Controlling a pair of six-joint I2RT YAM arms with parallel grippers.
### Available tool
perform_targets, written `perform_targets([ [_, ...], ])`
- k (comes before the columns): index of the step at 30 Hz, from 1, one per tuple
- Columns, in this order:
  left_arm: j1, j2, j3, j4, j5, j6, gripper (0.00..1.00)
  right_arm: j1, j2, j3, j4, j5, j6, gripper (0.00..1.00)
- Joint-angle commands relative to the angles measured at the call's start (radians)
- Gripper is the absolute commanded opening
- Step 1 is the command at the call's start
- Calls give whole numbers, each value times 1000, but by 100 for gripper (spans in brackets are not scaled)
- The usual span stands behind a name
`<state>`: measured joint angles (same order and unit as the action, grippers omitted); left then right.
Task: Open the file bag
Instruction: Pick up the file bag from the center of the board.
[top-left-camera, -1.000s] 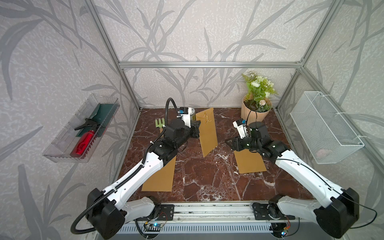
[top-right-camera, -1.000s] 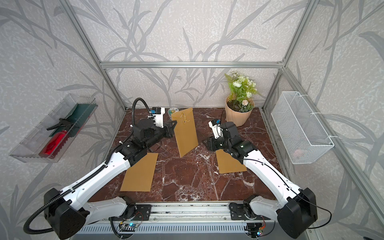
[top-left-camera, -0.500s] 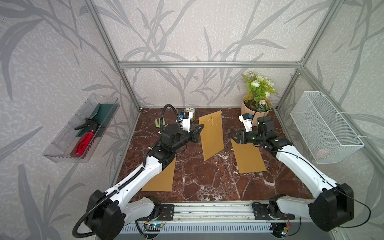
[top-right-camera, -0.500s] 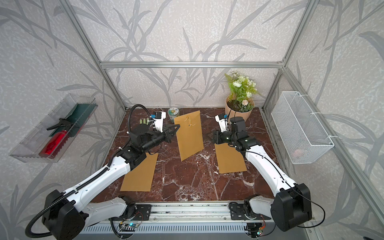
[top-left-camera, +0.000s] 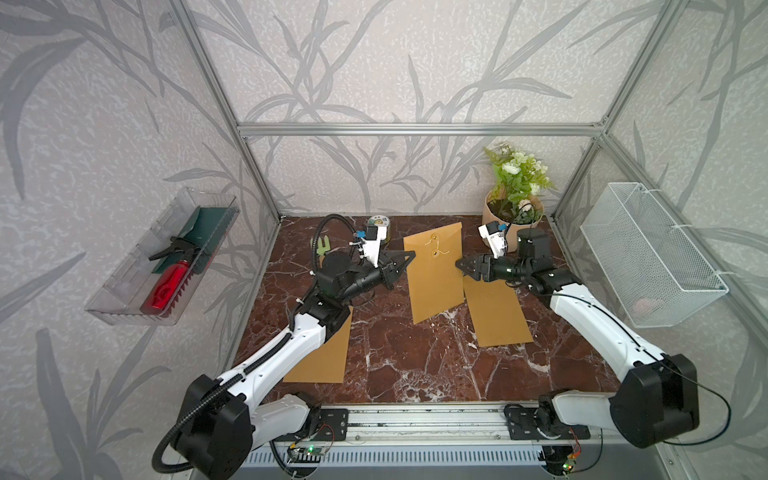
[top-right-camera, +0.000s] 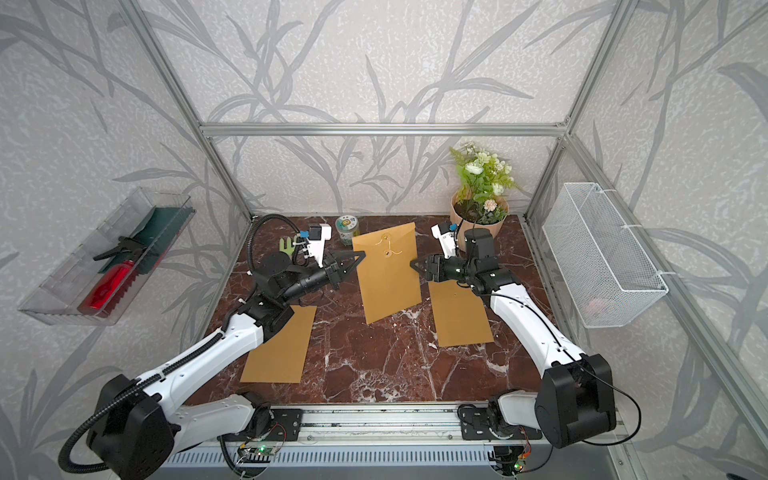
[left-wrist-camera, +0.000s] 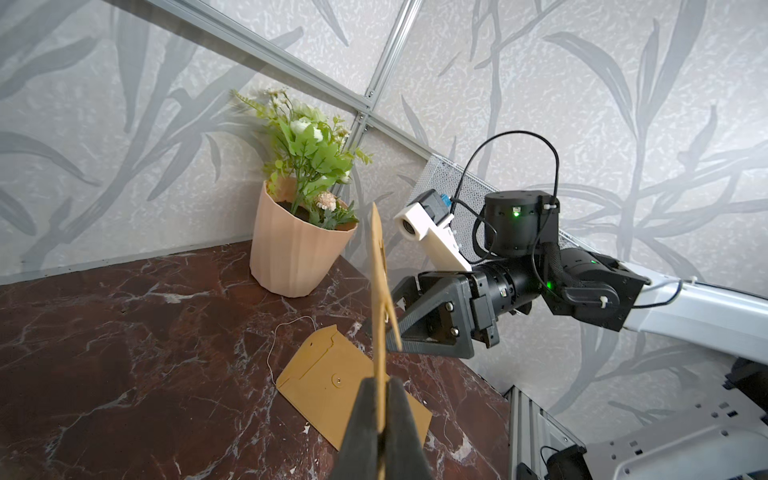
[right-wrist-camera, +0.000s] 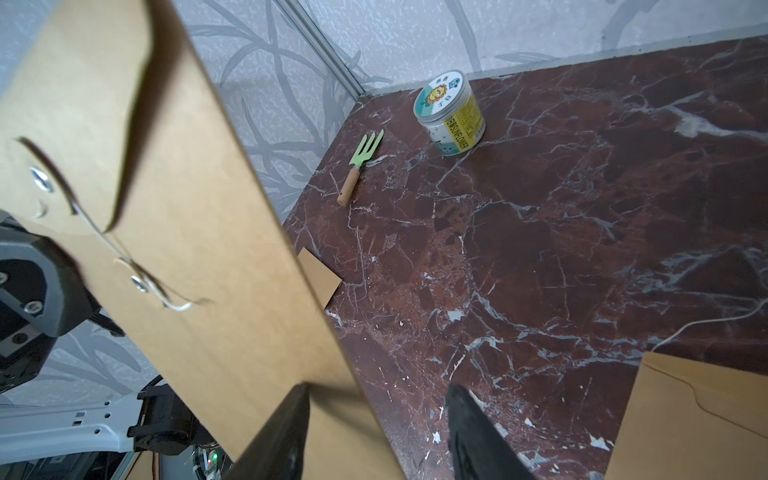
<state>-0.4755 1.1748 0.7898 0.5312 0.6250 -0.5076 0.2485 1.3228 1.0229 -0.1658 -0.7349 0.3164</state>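
The file bag (top-left-camera: 434, 274) (top-right-camera: 388, 274) is hanging upright and slightly tilted over the middle of the bench (top-left-camera: 415, 365), between the two arms. Whether its lower edge is touching the bench cannot be told. The left gripper (top-left-camera: 405, 262) (top-right-camera: 358, 259) is clamping the bag's left edge, and in the left wrist view its fingers (left-wrist-camera: 365, 415) are pressing together on the paper, which is showing edge-on (left-wrist-camera: 379, 291). The right gripper (top-left-camera: 461, 266) (top-right-camera: 415, 266) is sitting at the bag's right edge with its jaws standing apart. In the right wrist view the bag (right-wrist-camera: 166, 208) is lying close against one finger (right-wrist-camera: 286, 432) while the other finger is standing clear of it, and actual contact cannot be confirmed. The bag's closure side is facing the top views, and its string (top-left-camera: 442, 251) is trailing loose from the lower button. A second envelope (top-left-camera: 496, 311) is lying flat on the bench just right of the bag, under the right arm. A third envelope (top-left-camera: 322, 353) is lying flat at near left, partly under the left arm. A flower pot (top-left-camera: 490, 212) is standing in the far right corner. A jar (top-left-camera: 378, 222) and a garden fork (top-left-camera: 323, 247) are resting at far left. A wire basket (top-left-camera: 648, 257) is hanging on the right wall. A clear tray (top-left-camera: 124, 307) on the left wall is holding a red spray bottle (top-left-camera: 166, 286).
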Motion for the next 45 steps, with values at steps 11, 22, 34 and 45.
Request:
perform_targets([
  [11, 9, 48, -15, 183, 116, -92, 0, -5, -41, 49, -1, -64, -46, 54],
  [22, 9, 62, -9, 221, 138, -128, 0, -4, -57, 56, -3, -94, -54, 54],
  [34, 11, 60, 15, 116, 90, -83, 0, -6, -91, 53, 10, -142, -45, 51],
  [45, 12, 67, 29, 93, 80, -77, 0, -6, -100, 37, 74, -200, -2, 13],
])
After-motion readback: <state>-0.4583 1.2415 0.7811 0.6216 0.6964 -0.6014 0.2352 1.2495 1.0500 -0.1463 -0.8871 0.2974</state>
